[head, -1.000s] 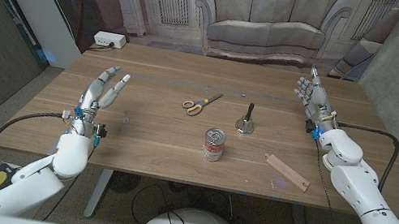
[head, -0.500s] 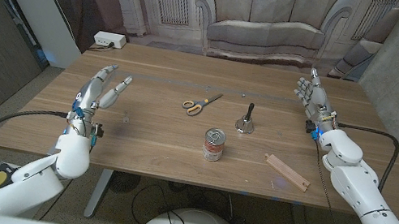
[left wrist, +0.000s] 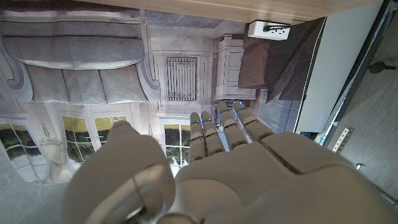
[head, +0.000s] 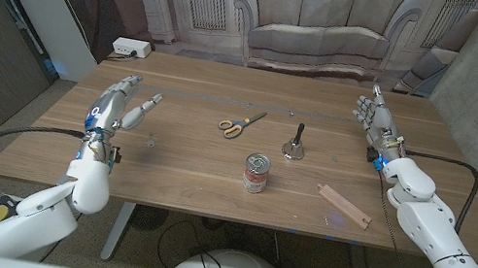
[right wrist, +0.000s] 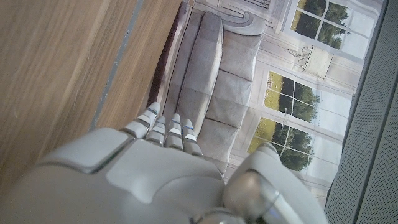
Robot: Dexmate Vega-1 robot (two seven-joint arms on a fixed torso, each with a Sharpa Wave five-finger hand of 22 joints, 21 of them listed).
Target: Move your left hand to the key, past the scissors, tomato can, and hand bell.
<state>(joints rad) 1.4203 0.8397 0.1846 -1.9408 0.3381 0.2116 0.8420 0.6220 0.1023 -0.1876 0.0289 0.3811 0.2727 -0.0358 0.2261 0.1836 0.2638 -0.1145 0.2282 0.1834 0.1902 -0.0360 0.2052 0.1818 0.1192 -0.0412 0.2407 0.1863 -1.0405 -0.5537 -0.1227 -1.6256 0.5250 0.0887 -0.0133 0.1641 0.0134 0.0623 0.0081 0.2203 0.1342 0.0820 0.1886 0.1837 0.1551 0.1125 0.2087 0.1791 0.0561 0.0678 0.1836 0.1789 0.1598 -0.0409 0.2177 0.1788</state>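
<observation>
Overhead, the left hand (head: 119, 103) is raised over the table's (head: 183, 169) left side, fingers straight and apart, thumb out toward the middle, holding nothing; the key (head: 151, 141), a small pale speck on the wood, lies just right of that hand; the right hand (head: 372, 115) stands at the far right edge, fingers up and spread, empty; yellow-handled scissors (head: 240, 123), a dark-handled metal hand bell (head: 294, 144) and a labelled tomato can (head: 256, 173) cluster mid-table, a flat wooden strip (head: 344, 206) right of the can; the left wrist view adds the smooth grey palm side of the left hand (left wrist: 230, 168), fingers extended toward a painted backdrop (left wrist: 93, 74).
</observation>
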